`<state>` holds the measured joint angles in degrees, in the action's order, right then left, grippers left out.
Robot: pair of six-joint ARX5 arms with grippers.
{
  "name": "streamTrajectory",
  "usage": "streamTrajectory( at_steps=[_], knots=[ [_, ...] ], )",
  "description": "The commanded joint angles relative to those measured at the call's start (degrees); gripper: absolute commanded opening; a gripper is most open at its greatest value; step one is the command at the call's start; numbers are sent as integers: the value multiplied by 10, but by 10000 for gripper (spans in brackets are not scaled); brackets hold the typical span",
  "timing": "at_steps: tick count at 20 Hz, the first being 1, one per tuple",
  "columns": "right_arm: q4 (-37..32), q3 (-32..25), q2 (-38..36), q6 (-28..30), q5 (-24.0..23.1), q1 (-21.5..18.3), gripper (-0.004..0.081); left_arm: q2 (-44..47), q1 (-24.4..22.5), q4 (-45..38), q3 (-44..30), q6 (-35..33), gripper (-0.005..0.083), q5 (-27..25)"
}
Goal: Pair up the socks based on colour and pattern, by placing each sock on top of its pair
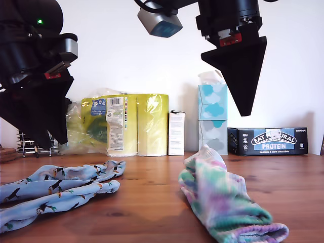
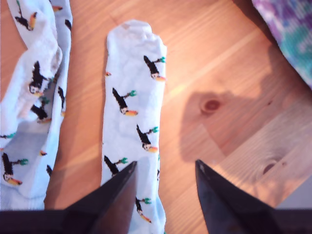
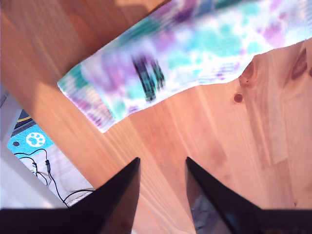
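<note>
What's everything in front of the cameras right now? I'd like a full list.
bird-print socks: two, light blue, side by side on the table at the exterior view's left
tie-dye sock: at least one, green, purple and white, heaped at the exterior view's right; I cannot tell if a second is in the heap
toilet roll pack: one, yellow, against the wall
small box: one, white, beside the pack
tissue boxes: two, blue and white, stacked
protein bar box: one, black, at the exterior view's right
wire rack: one, metal, exterior view's far left
table: one, brown wood
my first end effector: black, open, above the bird-print socks
my second end effector: black, open, near the tie-dye sock
</note>
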<state>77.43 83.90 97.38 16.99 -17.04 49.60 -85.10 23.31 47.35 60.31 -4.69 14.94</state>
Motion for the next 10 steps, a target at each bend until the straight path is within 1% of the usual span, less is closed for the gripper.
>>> streamTrajectory(
  at_steps=[1, 3, 4, 5, 7, 8, 10],
  knots=[
    [-5, 5, 3, -28, 0, 2, 299, 3, 1, -10, -6, -3, 337, 1],
    [-23, 5, 3, -69, 3, -10, 297, 3, 1, -22, -6, -3, 337, 1],
    [-41, 5, 3, -103, 7, -19, 291, 3, 1, -28, -6, -3, 336, 1],
    [-57, 5, 3, -127, 24, -28, 247, 3, 0, -29, -6, -3, 326, 0],
    [-104, 5, -2, -139, 76, -44, 43, 3, 0, -28, -6, -14, 281, 0],
    [-128, 5, -9, -141, 93, -52, -10, 3, 0, -29, -6, -18, 267, 0],
    [-172, 2, -27, -153, 99, -59, -13, 3, -1, -30, -6, -18, 252, 0]
  ],
)
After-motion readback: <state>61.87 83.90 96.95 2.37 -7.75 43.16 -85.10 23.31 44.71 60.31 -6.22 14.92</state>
